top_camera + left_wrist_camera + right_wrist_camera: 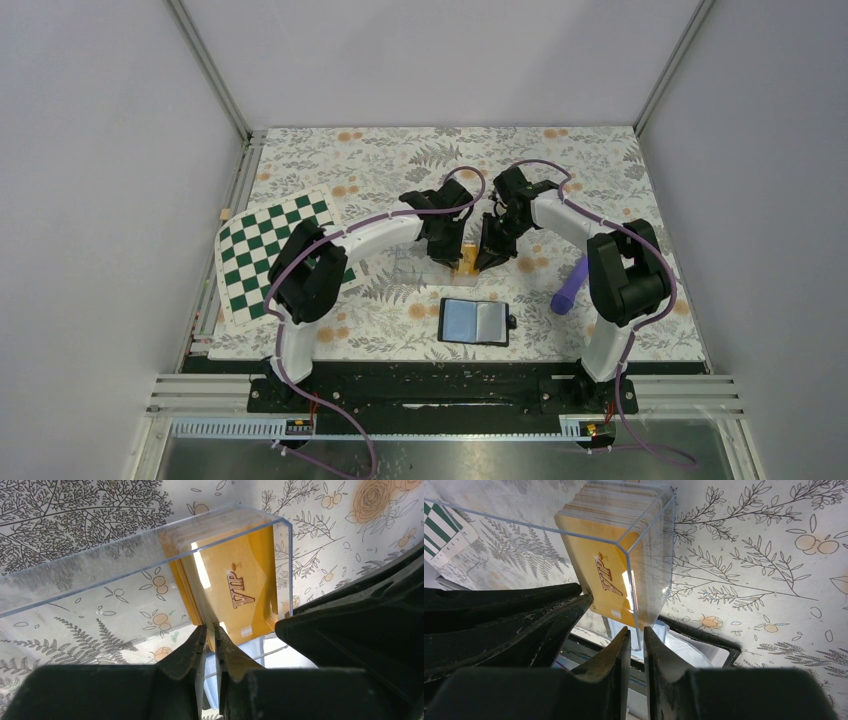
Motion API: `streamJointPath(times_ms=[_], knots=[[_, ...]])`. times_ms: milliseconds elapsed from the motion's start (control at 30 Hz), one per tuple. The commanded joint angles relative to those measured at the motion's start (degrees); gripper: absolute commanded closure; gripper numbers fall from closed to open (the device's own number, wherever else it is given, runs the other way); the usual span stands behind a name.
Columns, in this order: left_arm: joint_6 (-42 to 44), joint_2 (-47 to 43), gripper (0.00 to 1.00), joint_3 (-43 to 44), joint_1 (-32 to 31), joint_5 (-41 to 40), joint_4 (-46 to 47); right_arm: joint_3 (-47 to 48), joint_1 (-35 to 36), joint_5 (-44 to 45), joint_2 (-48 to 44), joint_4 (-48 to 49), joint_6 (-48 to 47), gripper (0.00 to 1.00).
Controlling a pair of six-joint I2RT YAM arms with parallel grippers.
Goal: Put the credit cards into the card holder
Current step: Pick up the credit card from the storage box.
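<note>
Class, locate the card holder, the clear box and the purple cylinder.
card holder [462,320]: top external view, pale inner pocket.
clear box [100,570]: left wrist view, long wall.
purple cylinder [568,285]: top external view, its middle.

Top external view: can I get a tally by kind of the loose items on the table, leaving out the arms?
clear plastic box: 1
stack of orange-yellow cards, standing in the box (number of cards cannot be told): 1
black card holder, lying open: 1
purple cylinder: 1
green-and-white checkered board: 1
Total: 5
</note>
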Motion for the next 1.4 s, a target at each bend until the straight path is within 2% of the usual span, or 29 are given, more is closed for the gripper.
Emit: streamJointPath(times_ms=[0,100,167,200,1100,1133,1233,1300,1367], knots=[[0.0,1.13,0.89,2.34,-0.4,3.02,2.61,-0.17,0.13,-1.81,-0.45,0.07,-0.24,0.78],[-0.26,1.32,0.9,2.53,-0.5,3.63,2.75,-0.25,0.15,-1.85,-0.62,-0.06,-0.32,0.78],[-0.2,0.96,0.99,2.49,-0.67,3.4,2.83,-0.24,0.13,-1.81,-0.71,-0.07,-0.39,0.78],[-0.1,0.66,1.0,2.45,-0.69,3.22,2.83,-0.24,0.18,-1.81,-0.69,-0.01,-0.25,0.78],[0.19,-4.3,1.0,3.81,-1.97,-1.74,1.09,-0.77,0.13,-1.91,-0.96,0.0,-0.15,0.78],[0.1,-3.74,0.99,3.89,-1.94,-2.17,0.53,-0.77,0.16,-1.95,-0.93,-0.01,-0.21,0.78],[-0.31,-2.95,0.78,3.63,-1.92,-3.54,-0.42,-0.98,0.13,-1.9,-1.11,-0.07,-0.23,0.78],[-1.04,-2.61,0.72,2.75,-1.58,-3.21,-0.17,-1.02,0.16,-1.94,-1.14,-0.05,-0.28,0.78],[-1.71,-2.33,0.71,1.72,-1.22,-2.26,0.89,-1.08,0.13,-2.02,-1.15,-0.01,-0.33,0.78]])
